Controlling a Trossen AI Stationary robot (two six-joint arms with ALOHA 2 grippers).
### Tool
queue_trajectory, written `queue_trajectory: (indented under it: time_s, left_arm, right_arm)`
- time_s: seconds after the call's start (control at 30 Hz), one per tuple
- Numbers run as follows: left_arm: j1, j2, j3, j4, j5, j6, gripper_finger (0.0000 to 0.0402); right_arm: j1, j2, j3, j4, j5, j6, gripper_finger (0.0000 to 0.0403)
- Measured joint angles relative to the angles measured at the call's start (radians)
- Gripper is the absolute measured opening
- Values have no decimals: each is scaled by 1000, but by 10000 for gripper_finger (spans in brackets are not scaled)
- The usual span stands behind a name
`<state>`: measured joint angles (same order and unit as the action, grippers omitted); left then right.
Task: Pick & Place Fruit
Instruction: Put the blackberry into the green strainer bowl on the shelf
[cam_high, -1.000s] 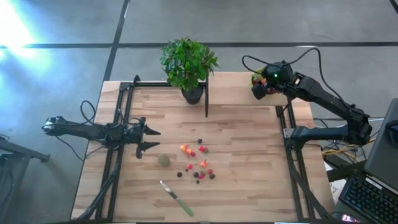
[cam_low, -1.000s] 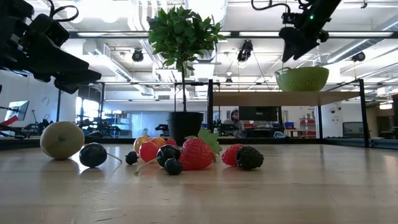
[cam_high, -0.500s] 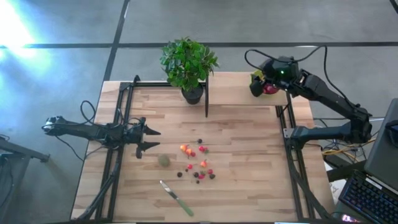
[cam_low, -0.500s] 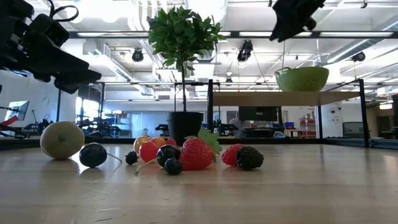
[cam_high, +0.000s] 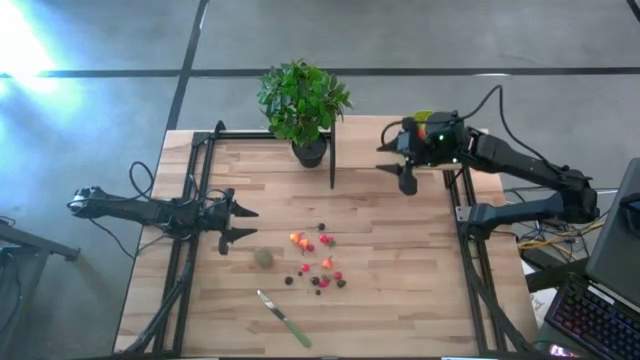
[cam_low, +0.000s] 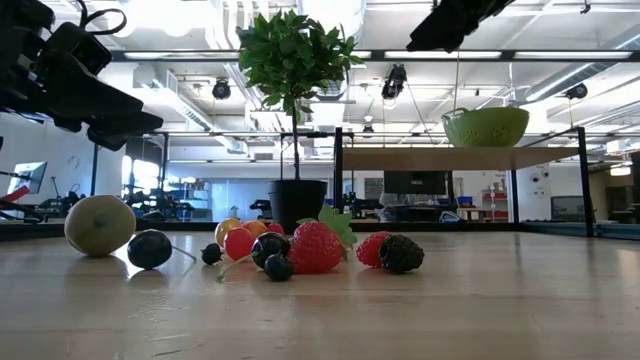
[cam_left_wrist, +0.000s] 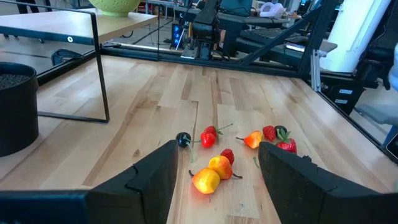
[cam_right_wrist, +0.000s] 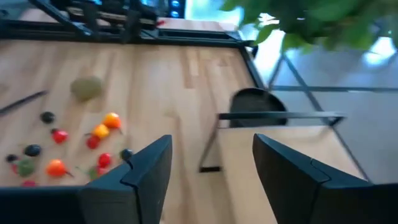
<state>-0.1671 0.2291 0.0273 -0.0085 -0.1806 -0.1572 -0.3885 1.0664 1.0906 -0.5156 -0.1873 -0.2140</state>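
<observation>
**Right arm empty and facing the fruit pile: the next pick is in hand**

The bench (cam_high: 400, 250) carries everything, with a potted plant (cam_high: 303, 105) at its far edge beside a raised shelf bearing the lime-green bowl (cam_low: 485, 126). The right tool (cam_high: 400, 165) hangs in the air near that far right corner, close by the bowl. Its wrist view looks past two parted fingers (cam_right_wrist: 146, 171) with nothing between them, toward the fruit. My reading: a fetch is beginning, and the arm is between drop-off and the next pick. The left tool (cam_high: 240, 224) waits at the bench's left side, fingers (cam_left_wrist: 155, 180) apart and empty, pointed at the same pile.

The next move calls for a long reach from the corner to mid-bench, then a descent on one small piece. The pieces lie close together, so choosing an outlying one would spare its neighbours a knock.

Counted from above:
- One dull-green kiwi-like ball (cam_high: 263, 258), apart at the pile's left.
- One green-handled knife (cam_high: 284, 318), nearer the front edge.
- A cluster of small fruit (cam_high: 318, 262) at mid-bench: roughly a dozen red, orange and dark pieces. They are too small to count exactly.
- In the low view, one strawberry (cam_low: 315, 247) stands foremost among them.
</observation>
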Motion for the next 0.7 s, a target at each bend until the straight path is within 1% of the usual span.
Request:
queue_trajectory:
  time_s: [0.2,0.47,0.6,0.7]
  left_arm:
    - [0,0,0,0,0,0,229]
    - [0,0,0,0,0,0,229]
    - [0,0,0,0,0,0,229]
    - [0,0,0,0,0,0,229]
  right_arm:
    - [119,0,-79,149,-2,79,209]
    - [303,11,-225,370,3,119,201]
    - [387,53,-286,478,5,160,195]
    - [452,112,-309,521,7,191,190]
